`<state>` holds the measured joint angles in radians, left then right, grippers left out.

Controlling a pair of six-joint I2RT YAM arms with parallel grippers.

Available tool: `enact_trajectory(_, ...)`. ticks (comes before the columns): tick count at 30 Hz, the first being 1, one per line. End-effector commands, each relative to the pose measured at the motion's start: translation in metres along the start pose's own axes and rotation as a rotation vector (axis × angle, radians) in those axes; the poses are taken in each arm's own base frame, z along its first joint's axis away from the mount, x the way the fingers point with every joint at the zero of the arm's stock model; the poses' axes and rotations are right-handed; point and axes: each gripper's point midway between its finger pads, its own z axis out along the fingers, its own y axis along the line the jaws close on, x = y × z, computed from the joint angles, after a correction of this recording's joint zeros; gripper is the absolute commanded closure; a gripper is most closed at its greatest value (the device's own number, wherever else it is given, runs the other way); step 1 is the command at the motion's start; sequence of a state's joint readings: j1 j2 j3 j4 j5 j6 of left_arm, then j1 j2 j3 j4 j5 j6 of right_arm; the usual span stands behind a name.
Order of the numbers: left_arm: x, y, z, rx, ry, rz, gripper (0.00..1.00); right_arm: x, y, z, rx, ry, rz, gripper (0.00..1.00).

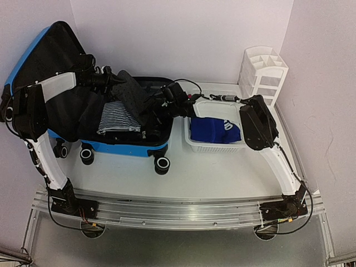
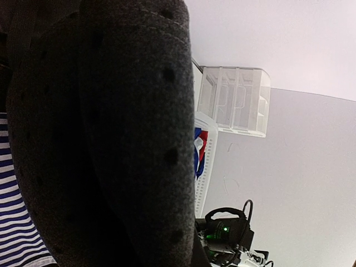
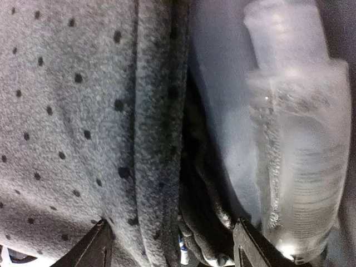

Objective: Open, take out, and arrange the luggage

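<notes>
On the white table (image 1: 222, 178), your luggage (image 1: 122, 149) lay open at far left. Your left gripper (image 1: 114, 80) pinched a grey cloth (image 1: 132, 95), crowding your right gripper (image 3: 172, 240), whose jaws stood wide beside a bottle (image 3: 295, 156). A basket (image 1: 214, 147) sat just right.

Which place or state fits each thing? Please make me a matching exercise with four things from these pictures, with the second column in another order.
Things:
1. blue suitcase
2. striped shirt
3. blue garment
4. white organizer

Places or states:
A. in the white basket
B. at the far right corner of the table
C. lid raised, on the left
D. lying inside the suitcase

Pairs: 1-C; 2-D; 3-A; 4-B
</notes>
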<state>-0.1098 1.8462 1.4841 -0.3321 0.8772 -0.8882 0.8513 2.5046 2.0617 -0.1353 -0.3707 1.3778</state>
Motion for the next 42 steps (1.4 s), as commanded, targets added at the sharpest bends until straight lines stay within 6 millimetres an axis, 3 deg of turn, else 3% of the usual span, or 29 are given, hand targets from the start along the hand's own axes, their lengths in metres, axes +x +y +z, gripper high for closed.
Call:
enact_trajectory(1, -0.011, -0.019, -0.004, 0.049, -0.032, 0.077, 1.00, 0.019, 0.036, -0.025, -0.079, 0.038, 0.050, 0.32)
enact_trajectory(7, -0.006, -0.013, -0.003, 0.049, -0.025, 0.053, 1.00, 0.012, 0.049, -0.010, -0.157, 0.042, 0.116, 0.32)
enact_trajectory(12, -0.008, -0.017, -0.002, 0.064, -0.025, 0.039, 1.00, 0.006, 0.063, -0.001, -0.225, 0.040, 0.139, 0.38)
enact_trajectory(18, -0.012, -0.020, -0.001, 0.073, -0.032, 0.035, 1.00, 0.006, 0.064, 0.005, -0.248, 0.062, 0.165, 0.42)
enact_trajectory(22, -0.010, -0.020, -0.002, 0.074, -0.030, 0.029, 1.00, 0.006, 0.064, 0.007, -0.258, 0.066, 0.170, 0.52)
enact_trajectory(24, -0.009, -0.020, -0.002, 0.078, -0.023, 0.026, 1.00, 0.005, 0.065, 0.008, -0.269, 0.076, 0.168, 0.63)
enact_trajectory(27, -0.005, -0.022, -0.004, 0.081, -0.014, 0.030, 1.00, 0.002, 0.065, 0.003, -0.272, 0.064, 0.160, 0.91)
enact_trajectory(28, -0.005, -0.021, -0.005, 0.077, -0.012, 0.033, 1.00, 0.000, 0.065, -0.001, -0.269, 0.049, 0.152, 0.95)
enact_trajectory(33, -0.003, -0.022, -0.010, 0.061, -0.012, 0.054, 1.00, -0.006, 0.054, -0.022, -0.236, 0.001, 0.125, 0.94)
enact_trajectory(36, -0.002, -0.020, -0.010, 0.058, -0.010, 0.049, 1.00, -0.006, 0.052, -0.029, -0.223, -0.008, 0.109, 0.98)
enact_trajectory(42, 0.001, -0.026, -0.013, 0.064, -0.002, 0.047, 1.00, -0.007, 0.066, -0.039, -0.247, -0.018, 0.067, 1.00)
